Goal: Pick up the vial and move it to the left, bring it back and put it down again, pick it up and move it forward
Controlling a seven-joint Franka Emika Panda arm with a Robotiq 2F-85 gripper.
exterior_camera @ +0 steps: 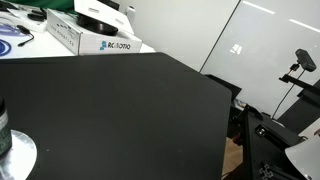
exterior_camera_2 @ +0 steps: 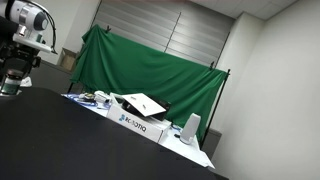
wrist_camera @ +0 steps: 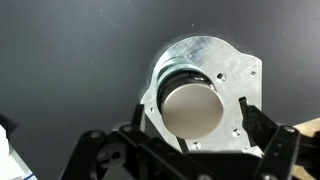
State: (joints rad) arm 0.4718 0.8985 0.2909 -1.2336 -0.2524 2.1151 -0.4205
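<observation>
Black gripper (wrist_camera: 185,148), jaws wide apart, holds nothing. Just beyond it the vial (wrist_camera: 190,108) stands on a silver metal plate (wrist_camera: 225,60) on the black table (wrist_camera: 70,60). Farther off, a white box (exterior_camera: 88,38) appears to read ROBOTIQ in black.

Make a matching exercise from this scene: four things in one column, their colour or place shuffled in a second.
Things:
1. curtain
2. box
3. table
4. vial

Colour or place:
A. black
B. standing on the metal plate
C. green
D. white

Pairs: 1-C, 2-D, 3-A, 4-B
</observation>
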